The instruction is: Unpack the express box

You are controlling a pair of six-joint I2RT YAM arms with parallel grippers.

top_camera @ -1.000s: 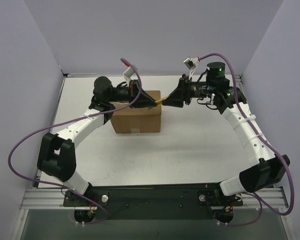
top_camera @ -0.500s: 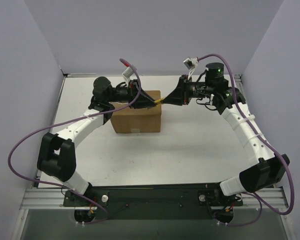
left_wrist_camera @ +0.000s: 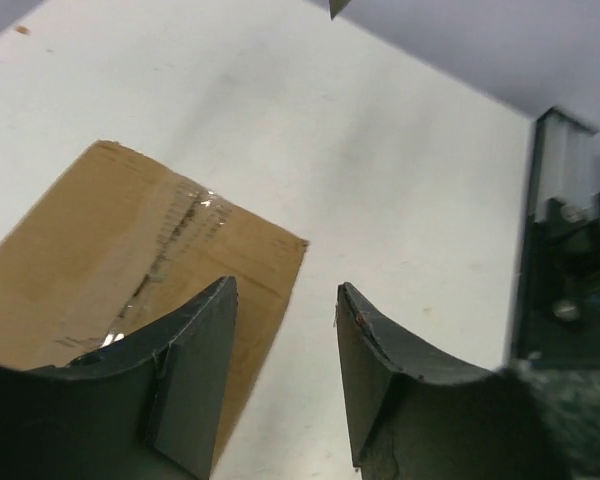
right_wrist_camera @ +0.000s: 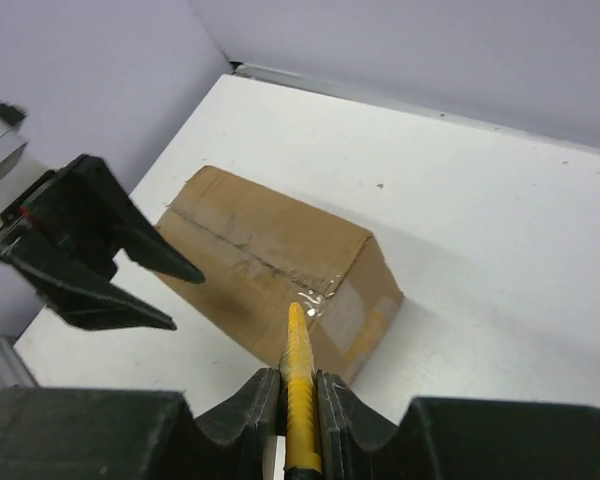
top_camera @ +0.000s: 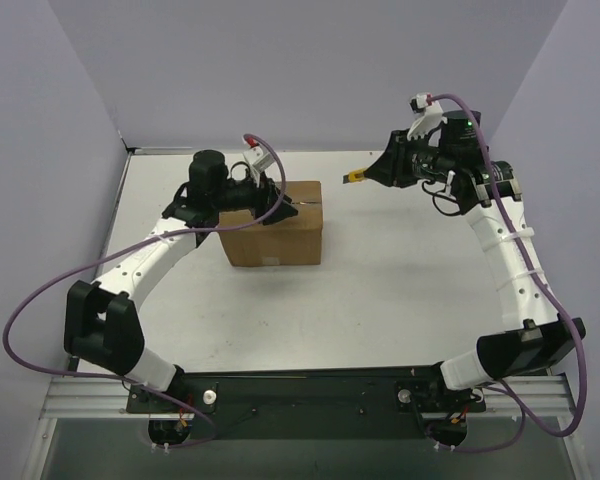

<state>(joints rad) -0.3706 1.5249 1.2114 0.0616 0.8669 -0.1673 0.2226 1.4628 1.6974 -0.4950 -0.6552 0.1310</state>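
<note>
The express box (top_camera: 273, 232) is a brown carton with its top flaps shut and a clear tape seam (right_wrist_camera: 265, 262) along the top; it stands on the white table. My left gripper (top_camera: 283, 203) hovers over the box's top right part, open and empty. In the left wrist view the box (left_wrist_camera: 110, 260) lies under the left finger, with the gripper (left_wrist_camera: 285, 290) over the box's edge. My right gripper (top_camera: 370, 174) is raised to the right of the box, shut on a yellow box cutter (right_wrist_camera: 298, 360) whose tip points at the box (right_wrist_camera: 280, 250).
The white table (top_camera: 380, 290) is walled by lilac panels on three sides. A black rail (top_camera: 310, 390) with both arm bases runs along the near edge. The left gripper (right_wrist_camera: 187, 302) shows at the left of the right wrist view.
Both grippers met over the box at the yellow cutter. The left one has opened and drawn back left; the right one shut on the cutter and carried it away to the right.
</note>
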